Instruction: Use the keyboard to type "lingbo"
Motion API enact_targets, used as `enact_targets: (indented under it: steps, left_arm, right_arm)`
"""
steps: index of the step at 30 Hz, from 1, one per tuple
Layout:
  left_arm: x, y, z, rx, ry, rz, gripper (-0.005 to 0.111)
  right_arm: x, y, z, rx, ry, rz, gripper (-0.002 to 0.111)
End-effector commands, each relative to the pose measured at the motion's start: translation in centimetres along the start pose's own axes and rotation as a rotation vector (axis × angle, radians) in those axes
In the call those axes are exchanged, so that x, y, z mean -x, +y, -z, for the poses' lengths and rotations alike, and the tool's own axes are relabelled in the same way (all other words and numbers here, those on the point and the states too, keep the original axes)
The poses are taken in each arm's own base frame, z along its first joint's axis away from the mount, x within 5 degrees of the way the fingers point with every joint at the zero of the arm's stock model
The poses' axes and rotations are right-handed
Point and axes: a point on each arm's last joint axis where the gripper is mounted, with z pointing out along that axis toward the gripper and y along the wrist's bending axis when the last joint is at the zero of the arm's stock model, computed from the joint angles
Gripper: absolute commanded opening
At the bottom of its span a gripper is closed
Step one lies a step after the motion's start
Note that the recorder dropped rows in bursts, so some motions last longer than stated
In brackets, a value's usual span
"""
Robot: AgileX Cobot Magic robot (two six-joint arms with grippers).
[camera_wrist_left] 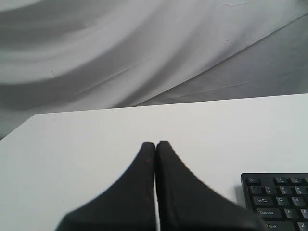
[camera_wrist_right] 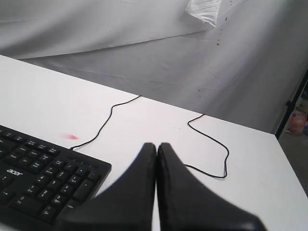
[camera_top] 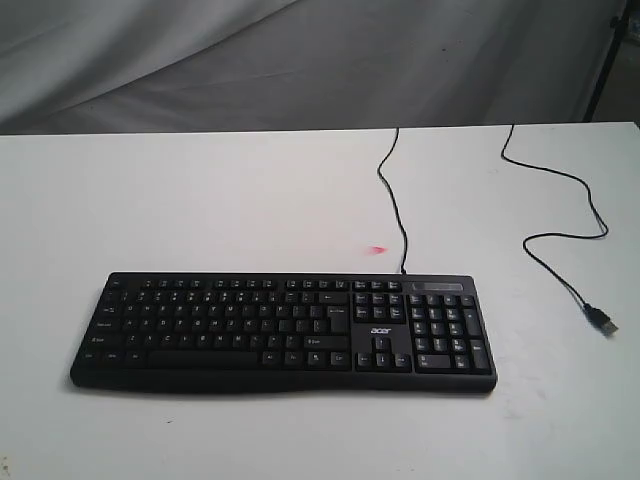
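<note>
The black keyboard (camera_top: 285, 332) lies flat near the front of the white table (camera_top: 200, 200), number pad and acer logo on its right. Its thin black cable (camera_top: 395, 200) runs toward the back. Neither arm shows in the exterior view. In the left wrist view my left gripper (camera_wrist_left: 155, 144) is shut and empty, over bare table beside the keyboard's (camera_wrist_left: 279, 199) left end. In the right wrist view my right gripper (camera_wrist_right: 157, 145) is shut and empty, beside the number pad end of the keyboard (camera_wrist_right: 43, 178).
A second loop of black cable (camera_top: 560, 225) ends in a USB plug (camera_top: 601, 321) on the table's right side. A small pink mark (camera_top: 377, 249) sits behind the keyboard. Grey cloth (camera_top: 300, 60) hangs behind the table.
</note>
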Motion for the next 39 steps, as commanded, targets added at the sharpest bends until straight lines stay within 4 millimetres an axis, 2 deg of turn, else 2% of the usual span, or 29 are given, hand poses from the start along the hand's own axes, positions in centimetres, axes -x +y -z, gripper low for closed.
enact_targets:
  steps: [1, 19, 25, 29, 32, 35, 39]
  left_arm:
    - [-0.1, 0.0, -0.1, -0.004, 0.003, 0.003, 0.001]
    - [-0.1, 0.0, -0.1, -0.004, 0.003, 0.003, 0.001]
    - [-0.1, 0.0, -0.1, -0.004, 0.003, 0.003, 0.001]
    - [-0.1, 0.0, -0.1, -0.004, 0.003, 0.003, 0.001]
    - [-0.1, 0.0, -0.1, -0.004, 0.003, 0.003, 0.001]
    - [-0.1, 0.0, -0.1, -0.004, 0.003, 0.003, 0.001]
    - [-0.1, 0.0, -0.1, -0.004, 0.003, 0.003, 0.001]
  right_arm:
    - [-0.1, 0.0, 0.0, -0.006, 0.000, 0.000, 0.000]
    - [-0.1, 0.0, 0.0, -0.006, 0.000, 0.000, 0.000]
    - [0.2, 0.2, 0.1, 0.024, 0.003, -0.158, 0.000]
    - [2.6, -0.2, 0.7, 0.050, 0.064, -0.159, 0.000]
    - [5.1, -0.7, 0.8, 0.070, 0.126, -0.155, 0.000]
    - [10.5, -1.9, -0.5, 0.077, 0.164, -0.142, 0.000]
    - [14.8, -2.9, -2.8, 0.082, 0.167, -0.137, 0.000]
